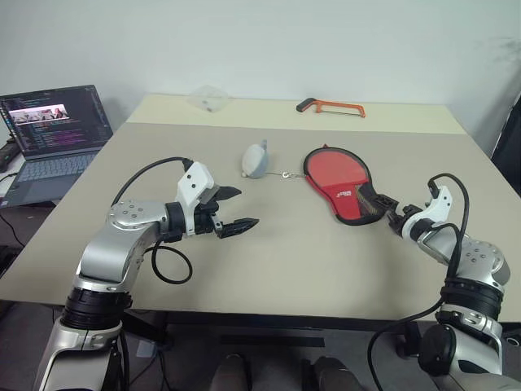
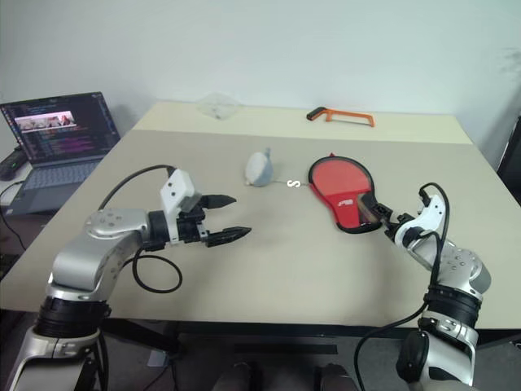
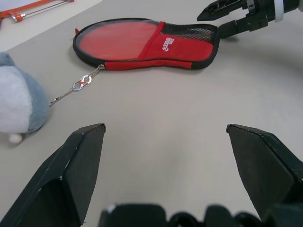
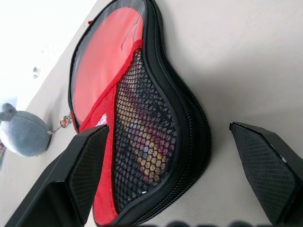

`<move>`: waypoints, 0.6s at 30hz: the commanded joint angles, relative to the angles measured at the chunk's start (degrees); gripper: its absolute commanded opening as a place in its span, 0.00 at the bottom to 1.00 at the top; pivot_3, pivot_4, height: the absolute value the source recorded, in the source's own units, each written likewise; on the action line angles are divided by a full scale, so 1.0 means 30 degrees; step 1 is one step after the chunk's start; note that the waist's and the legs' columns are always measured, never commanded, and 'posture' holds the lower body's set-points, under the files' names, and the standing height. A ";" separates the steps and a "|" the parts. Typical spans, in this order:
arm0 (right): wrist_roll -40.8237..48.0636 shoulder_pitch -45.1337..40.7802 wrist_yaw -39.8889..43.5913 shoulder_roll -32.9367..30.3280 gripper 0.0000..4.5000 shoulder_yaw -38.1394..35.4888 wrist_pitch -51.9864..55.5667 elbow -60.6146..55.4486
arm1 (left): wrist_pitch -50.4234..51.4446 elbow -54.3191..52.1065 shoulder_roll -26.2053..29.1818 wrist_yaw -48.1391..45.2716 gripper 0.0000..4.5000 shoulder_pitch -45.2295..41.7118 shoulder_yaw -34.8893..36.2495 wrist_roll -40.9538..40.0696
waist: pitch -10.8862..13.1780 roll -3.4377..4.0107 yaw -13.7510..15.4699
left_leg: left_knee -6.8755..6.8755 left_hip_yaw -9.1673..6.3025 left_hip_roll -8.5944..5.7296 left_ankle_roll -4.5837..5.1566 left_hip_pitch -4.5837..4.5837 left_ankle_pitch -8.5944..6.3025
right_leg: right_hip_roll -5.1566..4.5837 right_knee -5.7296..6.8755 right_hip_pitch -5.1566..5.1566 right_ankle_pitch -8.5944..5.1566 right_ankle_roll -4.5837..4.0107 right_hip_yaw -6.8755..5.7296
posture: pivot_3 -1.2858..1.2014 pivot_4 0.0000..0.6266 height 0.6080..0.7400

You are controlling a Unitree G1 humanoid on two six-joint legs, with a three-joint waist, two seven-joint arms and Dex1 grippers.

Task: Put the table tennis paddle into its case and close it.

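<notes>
Red paddle is seen inside the case, with both grippers, left and right, spread wide, empty.

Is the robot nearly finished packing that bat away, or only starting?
Nearly finished, it looks. The table tennis paddle already lies inside the case, red face showing through the clear side. Nothing is held: the left gripper hangs open away from it, and the right gripper sits open at the case's narrow end. Whether the zip is fully shut cannot be told.

The head's two eyes look down over the table from its near edge, while both wrist cameras skim low, sharing the case.
</notes>
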 commanded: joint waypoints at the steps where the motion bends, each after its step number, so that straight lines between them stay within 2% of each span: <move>1: 0.0773 -0.0481 -0.0099 0.0569 1.00 0.0293 0.0274 -0.0536 | -0.0358 -0.0396 -0.0092 0.0192 0.99 -0.0181 -0.0125 -0.0122 | 0.0000 0.0000 -0.0096 | 0.0000 -0.0002 0.0002 0.0000 0.0000 0.0000 | 0.0003 0.0000 0.0000 0.0000 0.0000 0.0000 | 0.52 0.24 1.00; 10: 0.1172 -0.0900 -0.0495 0.1459 1.00 0.0184 0.0313 -0.0476 | -0.0915 0.0069 -0.0304 0.0412 0.99 -0.0403 -0.0585 0.0134 | 0.0001 0.0000 -0.0174 | -0.0003 0.0001 0.0059 0.0000 0.0007 0.0000 | 0.0064 0.0001 -0.0008 0.0007 -0.0023 0.0010 | 0.52 0.24 1.00; 18: 0.1866 -0.1599 -0.0932 0.2243 1.00 -0.0602 -0.0010 0.0632 | -0.1409 0.0554 -0.0321 0.0331 0.99 -0.0654 -0.0734 0.0252 | 0.0001 0.0001 -0.0288 | -0.0005 0.0020 0.0273 0.0000 0.0036 -0.0001 | 0.0259 0.0006 -0.0031 0.0018 -0.0094 0.0010 | 0.52 0.24 1.00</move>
